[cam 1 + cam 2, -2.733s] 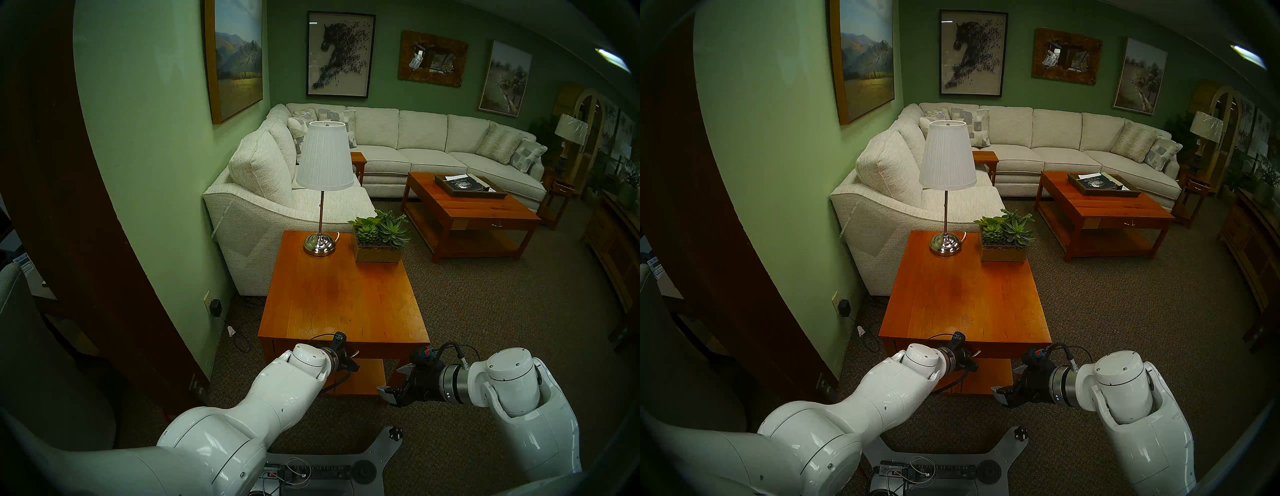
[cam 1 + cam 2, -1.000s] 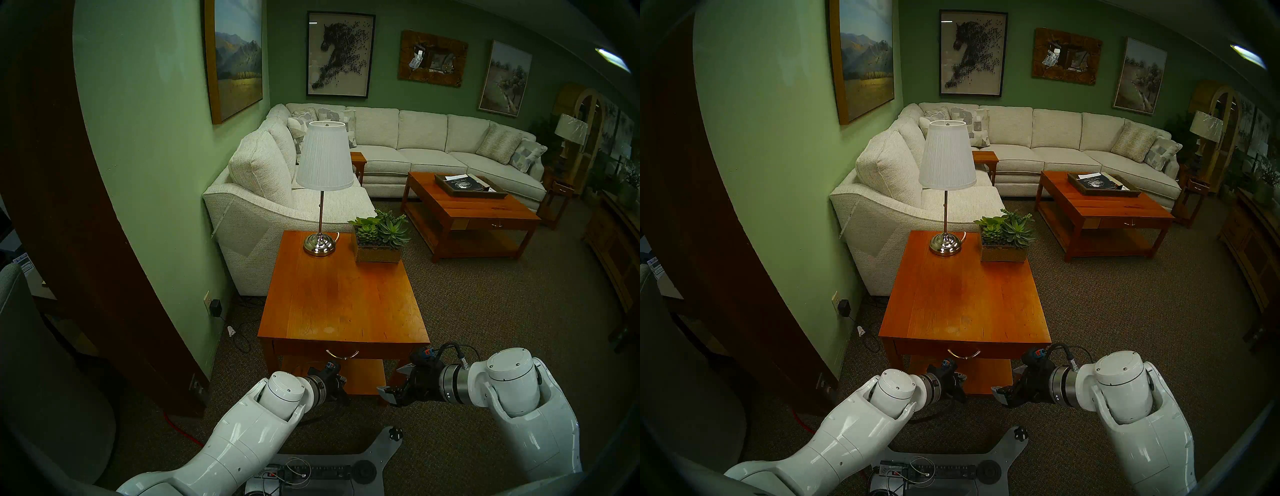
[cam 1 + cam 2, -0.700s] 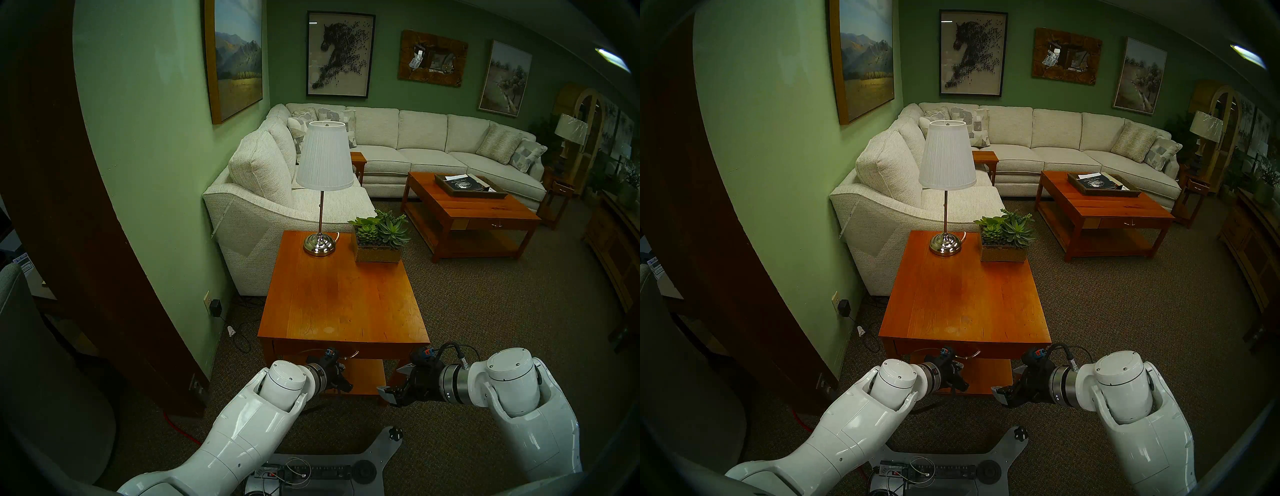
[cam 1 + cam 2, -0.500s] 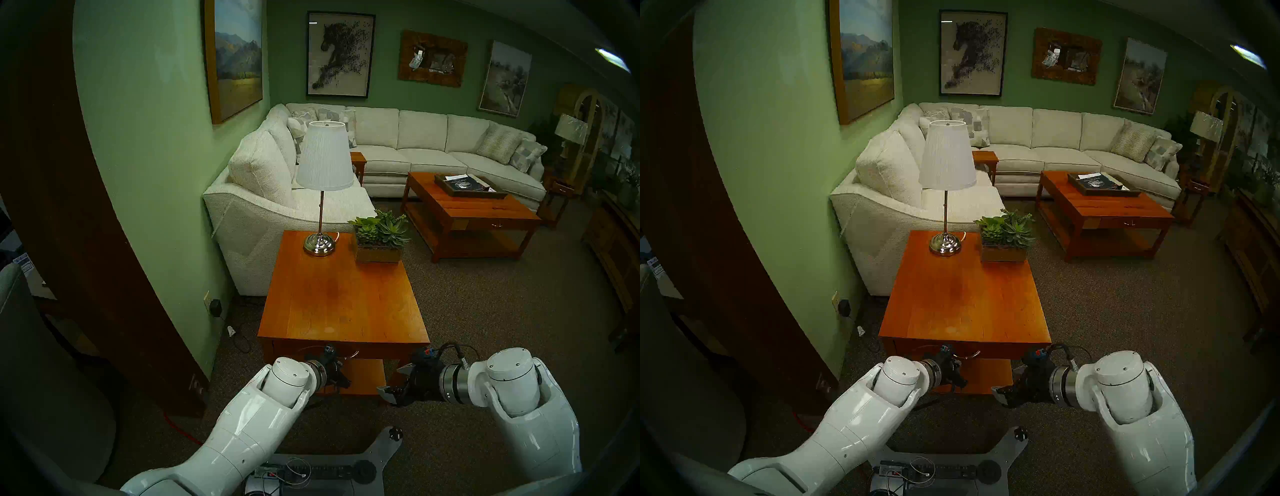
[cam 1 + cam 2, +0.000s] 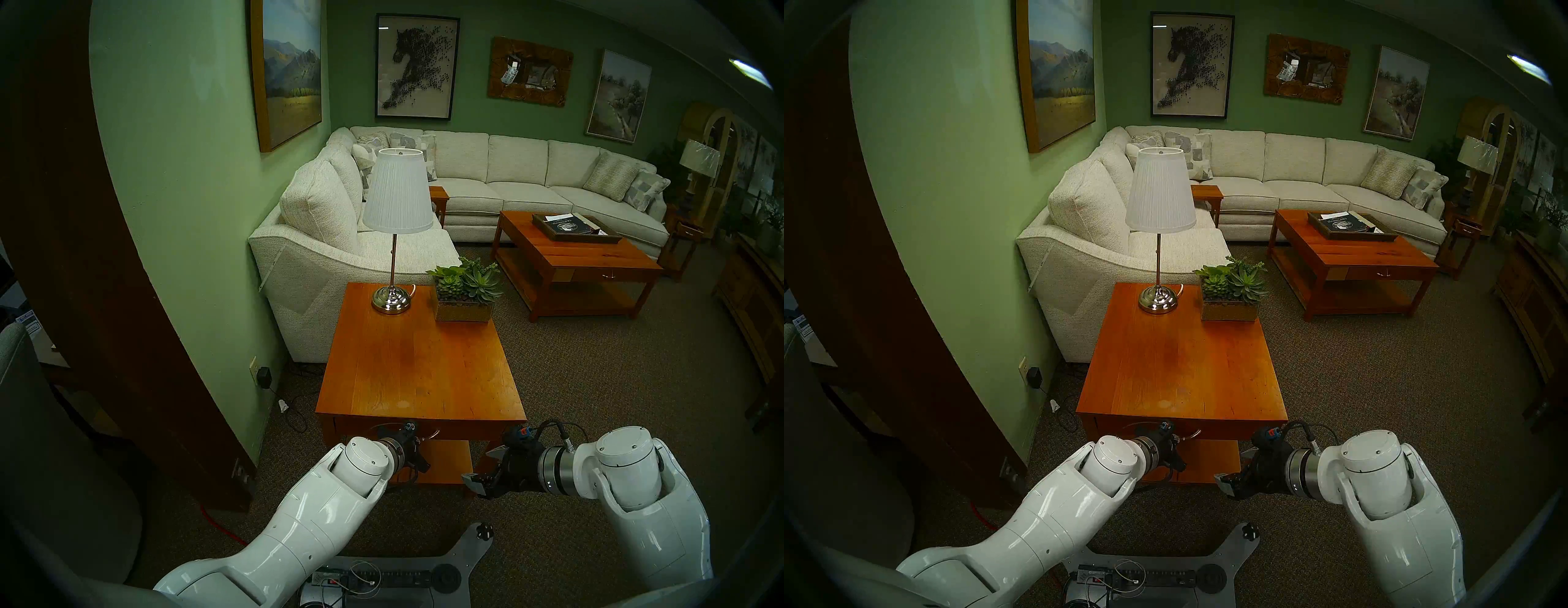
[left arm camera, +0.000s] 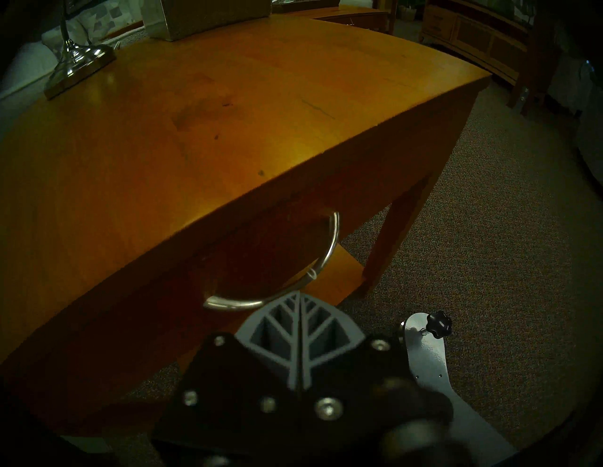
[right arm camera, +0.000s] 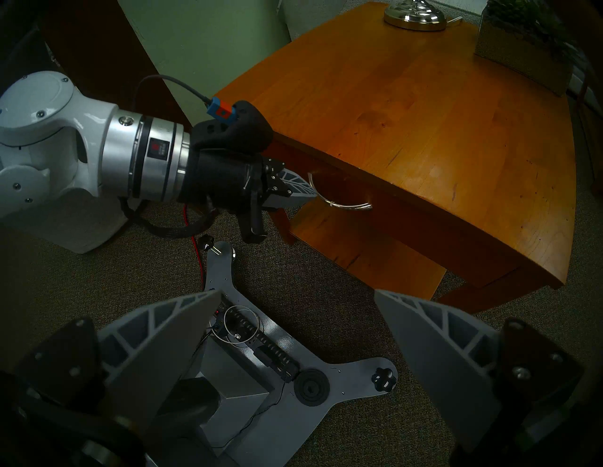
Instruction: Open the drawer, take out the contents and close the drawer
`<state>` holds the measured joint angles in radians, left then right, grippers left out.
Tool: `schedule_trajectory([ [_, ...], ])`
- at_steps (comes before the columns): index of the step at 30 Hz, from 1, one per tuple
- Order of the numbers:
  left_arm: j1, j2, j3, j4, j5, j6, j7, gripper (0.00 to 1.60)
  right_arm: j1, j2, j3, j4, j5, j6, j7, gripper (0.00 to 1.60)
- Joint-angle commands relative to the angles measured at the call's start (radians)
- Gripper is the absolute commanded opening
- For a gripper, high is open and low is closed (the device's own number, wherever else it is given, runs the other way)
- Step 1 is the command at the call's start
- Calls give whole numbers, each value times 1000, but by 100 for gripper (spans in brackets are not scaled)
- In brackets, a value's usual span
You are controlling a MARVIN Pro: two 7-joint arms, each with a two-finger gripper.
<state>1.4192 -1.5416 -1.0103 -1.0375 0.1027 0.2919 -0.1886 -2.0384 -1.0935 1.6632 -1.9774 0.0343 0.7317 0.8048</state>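
Note:
The drawer [image 5: 466, 429] sits fully pushed into the front of the orange-brown side table, under its top. Its curved silver handle [image 6: 329, 248] hangs on the front. My left gripper [image 6: 299, 295] is shut, fingers pressed flat together with nothing between them. Its tip is right at the handle's [image 7: 346, 204] lower left curve, and I cannot tell whether it touches. From the right wrist view the left gripper [image 7: 308, 192] points at the handle from the side. My right gripper [image 5: 481, 465] hangs open and empty off the table's front right corner. The contents are hidden.
A lamp [image 5: 391, 299] and a succulent planter [image 5: 464, 303] stand at the far end of the table top. A lower shelf [image 5: 445, 460] lies under the drawer. My base plate [image 7: 261, 326] is on the carpet below. The sofa and green wall flank the left.
My left arm has risen and reached forward a little, keeping its shut gripper near the drawer handle. The drawer and the right arm have not moved.

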Motion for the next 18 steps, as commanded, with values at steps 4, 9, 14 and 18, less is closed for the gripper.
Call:
schedule_trajectory([
  [4,-94,-25,18,41,20,-61,-16,0,7,1,1,-27,2,-1,1,160],
  [9,-109,-32,34,85,36,-83,-16,0,7,1,1,-27,2,0,1,160],
  [14,-125,-47,38,129,45,-101,-9,0,7,1,1,-27,2,-1,1,160],
  [18,-134,-54,37,148,51,-114,-1,0,7,2,1,-26,3,-1,0,160],
])
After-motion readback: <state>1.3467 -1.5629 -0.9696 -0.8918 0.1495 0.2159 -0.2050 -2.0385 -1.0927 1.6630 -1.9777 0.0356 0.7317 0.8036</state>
